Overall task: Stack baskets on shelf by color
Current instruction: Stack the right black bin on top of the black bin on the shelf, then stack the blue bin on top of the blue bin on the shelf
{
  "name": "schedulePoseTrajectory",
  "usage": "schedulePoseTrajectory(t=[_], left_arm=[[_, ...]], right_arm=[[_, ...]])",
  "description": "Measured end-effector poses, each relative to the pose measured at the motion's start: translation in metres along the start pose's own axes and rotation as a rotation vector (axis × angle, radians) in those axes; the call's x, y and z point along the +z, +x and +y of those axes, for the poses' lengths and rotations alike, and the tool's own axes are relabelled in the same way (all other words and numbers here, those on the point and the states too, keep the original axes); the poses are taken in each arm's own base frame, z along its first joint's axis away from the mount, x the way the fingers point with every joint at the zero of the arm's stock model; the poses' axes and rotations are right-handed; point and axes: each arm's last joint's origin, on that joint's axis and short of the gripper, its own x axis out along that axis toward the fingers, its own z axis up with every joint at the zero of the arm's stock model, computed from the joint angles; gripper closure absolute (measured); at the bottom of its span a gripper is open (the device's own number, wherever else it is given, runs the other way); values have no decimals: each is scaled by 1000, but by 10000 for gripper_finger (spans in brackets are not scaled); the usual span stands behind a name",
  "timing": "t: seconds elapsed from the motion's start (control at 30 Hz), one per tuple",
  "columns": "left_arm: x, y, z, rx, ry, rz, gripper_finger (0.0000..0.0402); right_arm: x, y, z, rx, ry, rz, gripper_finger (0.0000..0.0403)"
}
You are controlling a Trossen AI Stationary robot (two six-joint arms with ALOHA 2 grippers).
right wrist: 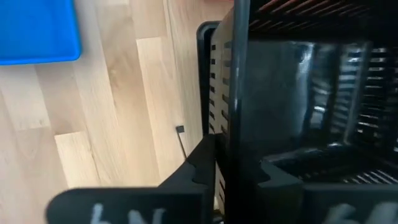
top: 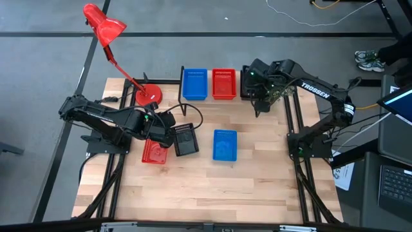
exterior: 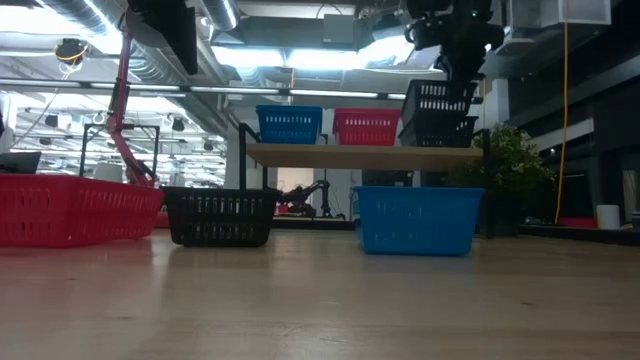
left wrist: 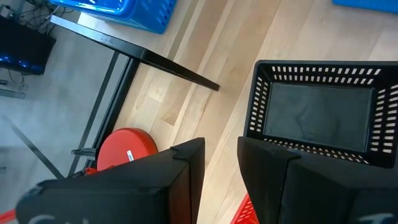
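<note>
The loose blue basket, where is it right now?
In the high view, the blue basket sits mid-table, right of the black basket, in front of the shelf.

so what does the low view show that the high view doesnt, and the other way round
Only the low view shows the upper black basket held by the right gripper above the one below it on the shelf, with room lights behind. Only the high view shows both arms whole, the left gripper by the loose black basket, and the whole red lamp. Both share the shelf's blue basket and red basket.
</note>
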Motion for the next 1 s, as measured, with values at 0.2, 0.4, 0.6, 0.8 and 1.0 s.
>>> schedulePoseTrajectory(t=[0.2, 0.4, 0.6, 0.8, 1.0], left_arm=[[0, 0, 0, 0, 0, 0, 314], [0, 0, 0, 0, 0, 0, 314], [0, 0, 0, 0, -1, 0, 314], [0, 0, 0, 0, -3, 0, 314], [0, 0, 0, -5, -4, 2, 314]], right_arm=[[1, 0, -1, -18, 3, -1, 336], [1, 0, -2, -51, 17, -1, 303], [2, 0, -3, -59, 61, -12, 295], [4, -1, 12, 208, 169, -53, 295], [13, -8, 43, 519, 198, -89, 295]])
